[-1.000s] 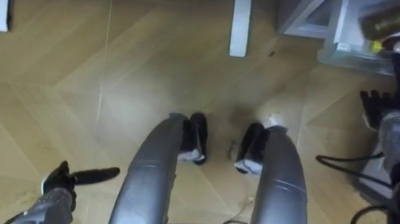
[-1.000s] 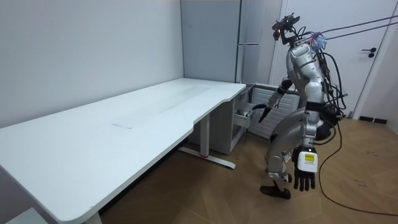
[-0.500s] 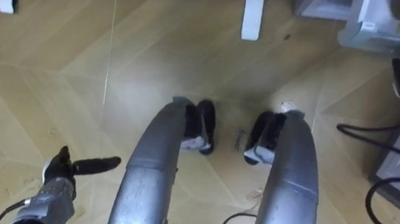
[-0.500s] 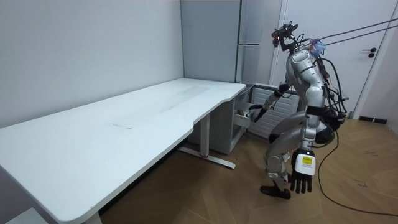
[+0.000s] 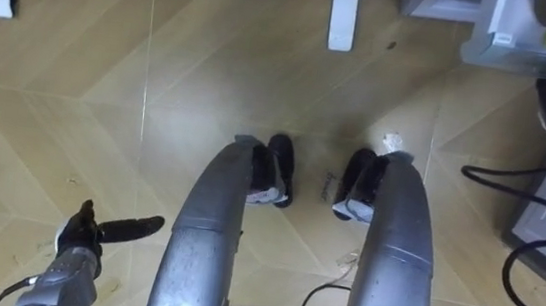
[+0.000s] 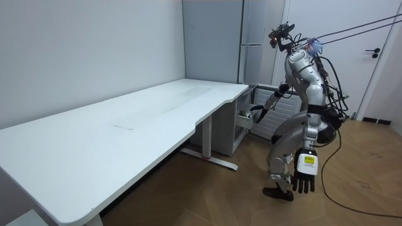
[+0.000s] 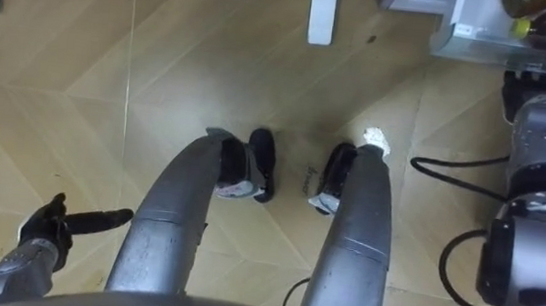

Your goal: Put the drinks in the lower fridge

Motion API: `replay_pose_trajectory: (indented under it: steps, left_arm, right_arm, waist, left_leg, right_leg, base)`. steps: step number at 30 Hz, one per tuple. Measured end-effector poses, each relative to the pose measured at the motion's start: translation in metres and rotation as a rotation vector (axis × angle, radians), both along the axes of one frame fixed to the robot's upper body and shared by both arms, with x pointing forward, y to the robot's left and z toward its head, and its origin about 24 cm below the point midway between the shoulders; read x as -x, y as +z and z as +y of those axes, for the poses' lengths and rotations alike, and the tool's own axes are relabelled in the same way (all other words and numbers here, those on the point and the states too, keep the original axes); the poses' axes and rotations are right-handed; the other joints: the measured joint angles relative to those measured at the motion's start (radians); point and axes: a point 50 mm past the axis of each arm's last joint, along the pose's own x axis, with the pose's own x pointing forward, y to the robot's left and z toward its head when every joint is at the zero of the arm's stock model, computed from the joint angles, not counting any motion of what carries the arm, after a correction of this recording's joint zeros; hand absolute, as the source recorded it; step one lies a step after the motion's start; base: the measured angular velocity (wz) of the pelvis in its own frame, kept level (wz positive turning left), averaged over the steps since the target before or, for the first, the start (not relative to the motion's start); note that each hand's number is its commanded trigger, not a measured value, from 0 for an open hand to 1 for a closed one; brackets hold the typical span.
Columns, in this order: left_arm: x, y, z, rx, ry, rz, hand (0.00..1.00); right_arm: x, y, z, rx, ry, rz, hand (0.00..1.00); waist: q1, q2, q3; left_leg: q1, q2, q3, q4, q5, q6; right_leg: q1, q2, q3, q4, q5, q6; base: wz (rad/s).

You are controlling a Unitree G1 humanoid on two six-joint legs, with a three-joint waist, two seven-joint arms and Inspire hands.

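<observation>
Bright, even indoor light; floor (image 5: 136,110) softly shaded.

- An office-like indoor room is shown, sparsely furnished.
- A large white desk (image 6: 125,129) with a bare top is set along plain grey walls (image 6: 81,50).
- The desk's white legs (image 5: 344,14) are seen on a herringbone wood floor (image 5: 210,77).
- A tall grey fridge (image 6: 254,63) is placed in the corner past the desk, with a drawer (image 6: 245,119) pulled out at its base.
- A white door (image 6: 377,75) with a dark handle is seen at the room view's right.
</observation>
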Motion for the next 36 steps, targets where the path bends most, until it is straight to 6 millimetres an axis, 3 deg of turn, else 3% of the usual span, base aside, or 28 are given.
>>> replay_pose_trajectory:
  steps: [7, 11, 15, 22, 28, 36]
  left_arm:
    - [0.019, -0.002, 0.004, 0.006, 0.0, 0.022, 0.0]
    - [0.031, -0.003, 0.005, 0.013, 0.005, 0.038, 0.0]
    - [0.03, 0.0, 0.01, 0.001, -0.004, 0.022, 0.0]
    - [0.044, -0.001, 0.009, 0.019, -0.007, 0.05, 0.0]
    - [0.055, -0.001, 0.011, 0.042, -0.029, 0.066, 0.0]
    - [0.065, 0.001, 0.016, 0.051, -0.045, 0.084, 0.0]
  right_arm:
    - [-0.006, 0.011, 0.001, 0.065, 0.046, 0.036, 0.0]
    - [-0.017, 0.03, 0.005, 0.098, 0.072, 0.004, 0.0]
    - [-0.028, 0.048, 0.008, 0.139, 0.098, -0.033, 0.0]
    - [-0.029, 0.049, 0.007, 0.147, 0.099, -0.043, 0.0]
    - [-0.028, 0.045, 0.01, 0.175, 0.111, -0.018, 0.0]
    - [-0.025, 0.043, 0.006, 0.179, 0.083, -0.015, 0.0]
  waist:
    - [0.003, 0.0, -0.0002]
    - [0.001, -0.002, 0.0007]
    - [0.004, -0.012, 0.0048]
    - [0.017, -0.024, 0.0078]
    - [0.03, -0.027, 0.0095]
    - [0.058, -0.028, 0.0101]
  left_leg:
    - [0.05, -0.004, 0.003, -0.036, 0.006, -0.008]
    - [0.097, -0.007, 0.003, -0.076, 0.024, -0.017]
    - [0.134, -0.007, -0.007, -0.12, 0.044, -0.032]
    - [0.182, -0.004, -0.029, -0.154, 0.055, -0.047]
    - [0.228, -0.007, -0.047, -0.174, 0.06, -0.054]
    - [0.237, -0.006, -0.057, -0.174, 0.063, -0.058]
  right_leg:
    - [0.041, -0.005, 0.007, -0.022, 0.004, -0.003]
    - [0.085, -0.006, 0.001, -0.05, 0.008, -0.01]
    - [0.125, -0.005, -0.017, -0.083, 0.014, -0.024]
    - [0.192, -0.01, -0.063, -0.118, 0.01, -0.039]
    - [0.253, -0.013, -0.09, -0.144, 0.01, -0.04]
    - [0.268, -0.013, -0.101, -0.147, 0.011, -0.043]
  base:
    - [-0.02]
    - [0.03]
    - [0.07]
    - [0.08]
    - [0.04]
    - [0.02]
